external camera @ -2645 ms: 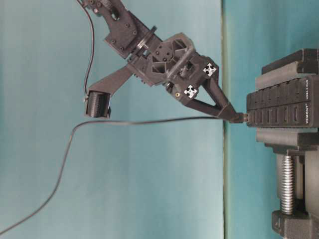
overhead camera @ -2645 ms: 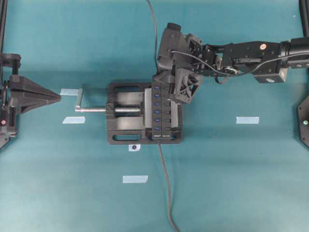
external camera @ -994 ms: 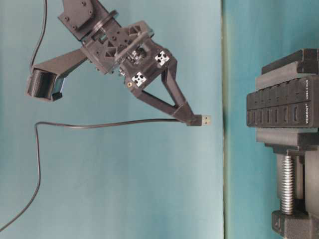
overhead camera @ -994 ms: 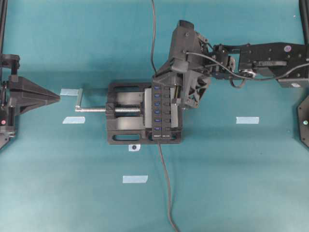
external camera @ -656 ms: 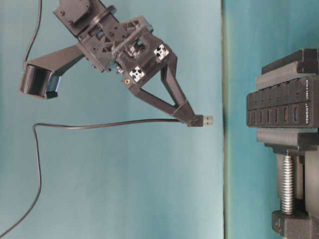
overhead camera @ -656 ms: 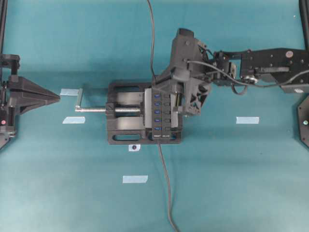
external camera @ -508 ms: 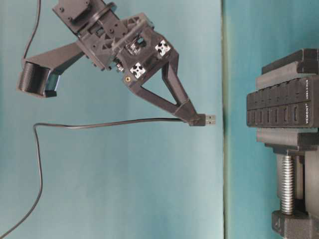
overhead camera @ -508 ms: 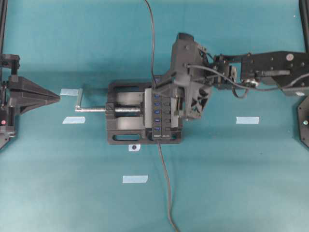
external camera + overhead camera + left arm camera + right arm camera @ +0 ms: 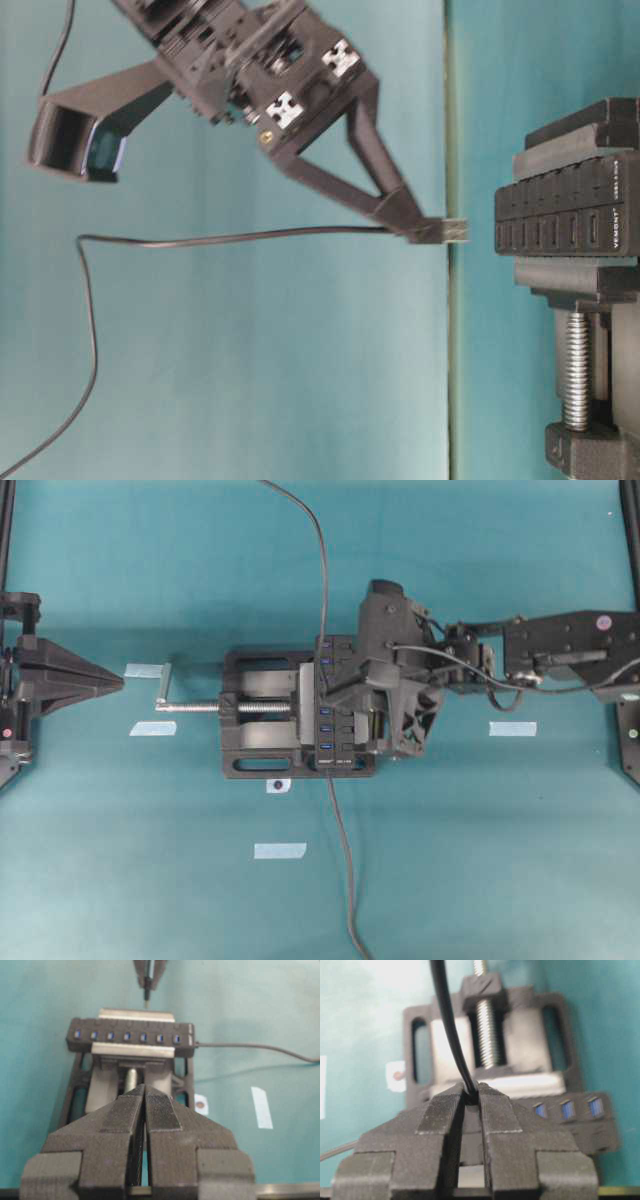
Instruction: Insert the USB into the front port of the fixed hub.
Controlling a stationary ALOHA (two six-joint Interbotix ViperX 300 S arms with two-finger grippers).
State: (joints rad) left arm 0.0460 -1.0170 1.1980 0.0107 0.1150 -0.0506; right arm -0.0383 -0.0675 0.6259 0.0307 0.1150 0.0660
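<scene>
USB (image 9: 452,231) in right gripper (image 9: 425,230), hub (image 9: 570,228) marked "VEMONT"

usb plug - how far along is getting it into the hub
Done: the right gripper is shut on the USB, plug end pointing at the fixed hub. In hand: lining it up; the table-level view shows a gap between plug tip and hub face. Left: closing that gap and pushing the plug into the front port. No port holds it yet. The left gripper is shut and idle, well short of the vise.

The right claw (image 9: 425,222) is pinched shut, arm stretched inward (tilted downward), while the left claw (image 9: 145,1105) sits closed.
</scene>
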